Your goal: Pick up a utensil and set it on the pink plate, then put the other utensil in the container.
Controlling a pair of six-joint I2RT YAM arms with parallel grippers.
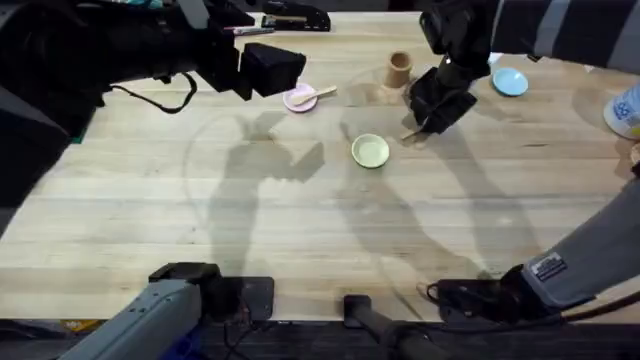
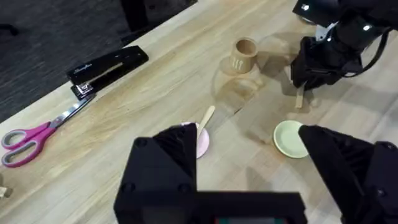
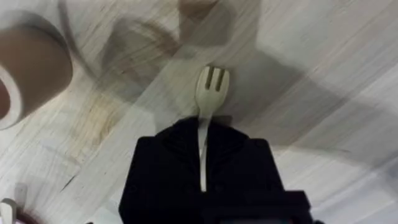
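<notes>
The wooden spoon lies with its bowl on the pink plate, its handle sticking out over the rim toward the container. My left gripper hovers open just left of the plate, holding nothing. The wooden fork is in my right gripper, which is shut on its handle, prongs pointing out over the table. The tan container stands upright a short way beyond and left of the right gripper.
A yellow plate sits near the fork, a blue plate to the right. A black stapler and pink-handled scissors lie at the back edge, a little left of the middle. A white-and-blue object stands at the right edge.
</notes>
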